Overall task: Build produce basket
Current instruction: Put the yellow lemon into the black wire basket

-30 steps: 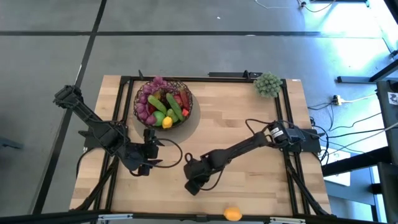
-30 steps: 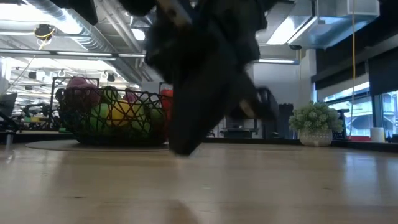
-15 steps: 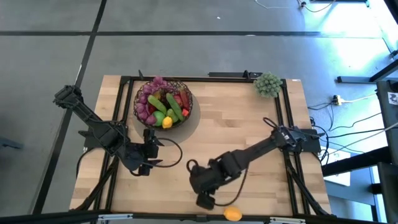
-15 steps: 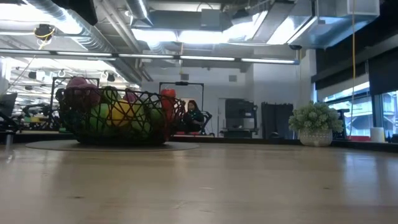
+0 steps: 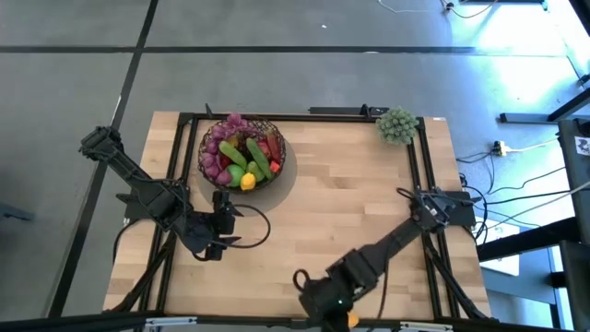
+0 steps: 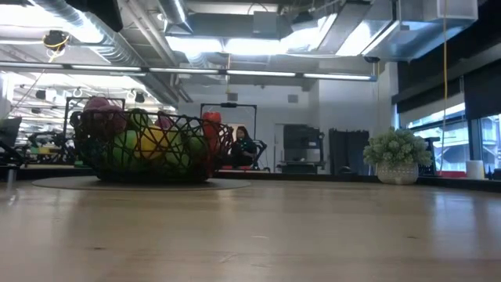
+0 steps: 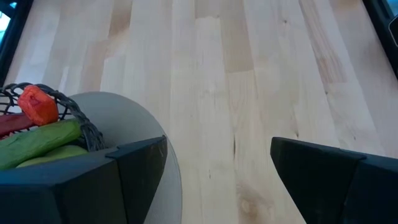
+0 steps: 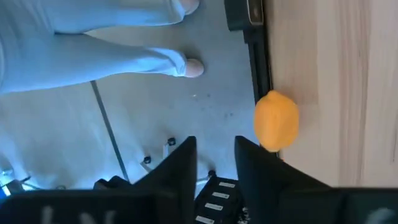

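The dark wire basket [image 5: 242, 152] stands on a grey round mat at the table's far left, filled with produce: purple grapes, green pieces, red pieces and a yellow one. It also shows in the low view [image 6: 149, 149]. A yellow-orange fruit [image 8: 277, 120] lies on the table's near edge [image 5: 351, 320]. My right gripper [image 8: 216, 158] hangs over that edge just beside the fruit, its fingers a narrow gap apart and empty. My left gripper [image 7: 217, 152] is wide open and empty, just near of the basket [image 5: 221, 198].
A pale-green bushy clump [image 5: 396, 124] stands at the far right corner. A black frame rail [image 5: 304, 115] runs around the table. Beyond the near edge, a person's legs and shoes [image 8: 124, 50] show on the floor. Bare wood lies mid-table [image 5: 350, 194].
My right gripper has swept from mid-table toward the table's near edge, ending over the edge beside the yellow-orange fruit, and has left the low view. The fruit and the basket have stayed put.
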`<state>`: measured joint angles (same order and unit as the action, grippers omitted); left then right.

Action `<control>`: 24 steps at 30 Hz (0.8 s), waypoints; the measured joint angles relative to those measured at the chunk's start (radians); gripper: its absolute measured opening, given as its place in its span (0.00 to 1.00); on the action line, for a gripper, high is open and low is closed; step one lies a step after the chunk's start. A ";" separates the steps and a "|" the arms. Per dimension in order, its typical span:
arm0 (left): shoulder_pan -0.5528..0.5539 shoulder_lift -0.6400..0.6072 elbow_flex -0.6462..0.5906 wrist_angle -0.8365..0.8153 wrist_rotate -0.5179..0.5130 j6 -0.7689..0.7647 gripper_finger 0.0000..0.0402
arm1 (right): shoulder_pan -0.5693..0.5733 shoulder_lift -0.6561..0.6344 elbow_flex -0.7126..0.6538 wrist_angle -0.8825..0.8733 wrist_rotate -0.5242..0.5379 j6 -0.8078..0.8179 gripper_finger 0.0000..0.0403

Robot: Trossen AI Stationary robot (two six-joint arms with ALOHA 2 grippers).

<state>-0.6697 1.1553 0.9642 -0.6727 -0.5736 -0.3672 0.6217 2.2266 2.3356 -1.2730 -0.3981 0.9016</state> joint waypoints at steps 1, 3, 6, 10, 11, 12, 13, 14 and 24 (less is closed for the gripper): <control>0.000 0.000 0.000 0.000 0.000 0.000 0.70 | 0.011 0.001 0.000 -0.002 0.005 0.013 0.27; 0.000 0.000 0.000 0.000 0.000 0.000 0.70 | 0.037 0.002 -0.004 -0.008 0.023 0.040 0.31; 0.000 0.000 0.000 0.000 -0.001 0.000 0.70 | 0.091 0.002 -0.040 0.001 0.041 0.074 0.33; 0.000 0.000 0.000 0.000 -0.001 0.000 0.70 | 0.162 0.003 -0.124 0.123 0.033 0.090 0.33; 0.000 0.000 0.000 0.000 -0.001 0.000 0.70 | 0.175 0.003 -0.151 0.175 0.038 0.090 0.32; 0.000 0.000 0.000 0.000 -0.001 0.001 0.70 | 0.186 0.003 -0.177 0.229 0.052 0.089 0.32; 0.000 0.000 0.000 0.000 -0.001 0.002 0.70 | 0.195 0.004 -0.203 0.286 0.071 0.088 0.32; 0.000 0.000 0.000 0.000 -0.002 0.002 0.70 | 0.202 0.004 -0.232 0.341 0.092 0.089 0.32; 0.000 0.000 0.000 0.000 -0.002 0.002 0.70 | 0.197 0.004 -0.521 0.469 0.133 0.190 0.32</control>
<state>-0.6697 1.1553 0.9642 -0.6724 -0.5758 -0.3653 0.8183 2.2307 1.8149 -0.8038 -0.2648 1.0914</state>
